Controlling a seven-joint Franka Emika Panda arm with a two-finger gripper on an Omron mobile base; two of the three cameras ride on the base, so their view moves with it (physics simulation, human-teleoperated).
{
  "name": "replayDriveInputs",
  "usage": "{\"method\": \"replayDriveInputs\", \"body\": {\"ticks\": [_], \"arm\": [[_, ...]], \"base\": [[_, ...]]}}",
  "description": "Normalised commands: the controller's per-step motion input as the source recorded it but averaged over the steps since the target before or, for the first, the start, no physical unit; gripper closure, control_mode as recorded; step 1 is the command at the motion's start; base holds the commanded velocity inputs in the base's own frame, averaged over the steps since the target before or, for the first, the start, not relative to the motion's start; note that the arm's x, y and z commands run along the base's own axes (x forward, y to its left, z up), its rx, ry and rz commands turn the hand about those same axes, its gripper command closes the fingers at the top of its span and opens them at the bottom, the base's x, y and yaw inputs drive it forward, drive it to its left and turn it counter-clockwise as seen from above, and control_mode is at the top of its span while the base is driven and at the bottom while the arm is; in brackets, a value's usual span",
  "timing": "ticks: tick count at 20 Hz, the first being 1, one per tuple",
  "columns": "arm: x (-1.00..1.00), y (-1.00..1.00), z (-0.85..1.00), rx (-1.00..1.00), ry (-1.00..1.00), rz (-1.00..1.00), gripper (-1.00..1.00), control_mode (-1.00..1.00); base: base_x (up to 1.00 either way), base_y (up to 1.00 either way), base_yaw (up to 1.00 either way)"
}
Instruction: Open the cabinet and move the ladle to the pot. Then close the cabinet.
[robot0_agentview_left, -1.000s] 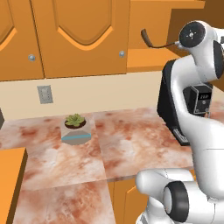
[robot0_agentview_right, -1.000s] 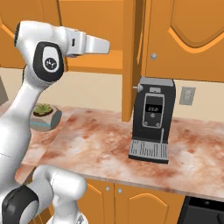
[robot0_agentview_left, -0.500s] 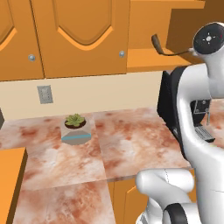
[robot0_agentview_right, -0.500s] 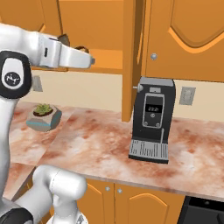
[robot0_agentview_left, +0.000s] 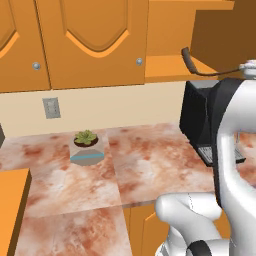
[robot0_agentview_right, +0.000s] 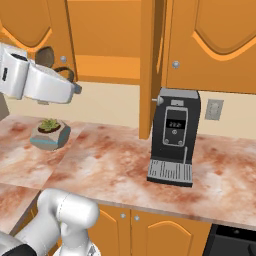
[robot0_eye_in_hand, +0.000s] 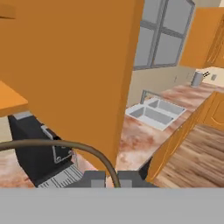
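Coffee machine (robot0_agentview_right: 172, 135) display: digits, unreadable; no other text.

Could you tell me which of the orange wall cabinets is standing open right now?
The cabinet above the coffee machine: its door is swung out edge-on, baring the shelf, while the neighbouring arched doors are shut.

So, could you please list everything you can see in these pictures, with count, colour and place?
ladle: one, dark brown, held in the air in front of the open cabinet, handle between the gripper's fingers
cabinet: one open, orange, door swung out above the coffee machine
closed wall cabinets: several, orange, silver knobs, above the counter
coffee machine: one, black, on the counter
potted plant: one, green in a grey-and-blue pot, on the counter by the wall
counter: one, reddish marble
wall outlets: two, grey, on the beige wall
sink: one, grey, double basin, further along the counter
window: one, grey-framed, above the sink
base cabinets: several, orange, under the counter
gripper: one, dark fingers, shut on the ladle
arm: one, white
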Motion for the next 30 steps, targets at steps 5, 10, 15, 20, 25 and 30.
{"method": "replayDriveInputs", "body": {"ticks": [5, 10, 15, 20, 25, 30], "arm": [[-1.0, 0.41, 0.0, 0.14, 0.07, 0.14, 1.0, -1.0], [-0.62, 0.49, 0.0, 0.17, 0.1, 0.21, 1.0, -1.0], [0.09, 0.18, 0.0, 0.17, 0.13, 0.18, 1.0, -1.0], [0.51, 0.32, 0.0, 0.14, 0.2, 0.19, 1.0, -1.0], [0.05, 0.09, -0.17, 0.11, 0.11, 0.2, 1.0, -1.0], [-0.02, 0.0, -0.15, 0.01, 0.04, 0.06, 1.0, 1.0]], "base": [[0.0, 0.0, 0.0], [0.0, 0.0, 0.0], [0.0, 0.0, 0.0], [0.0, 0.0, 0.0], [0.0, 0.0, 0.0], [-0.09, 0.0, 0.0]]}}
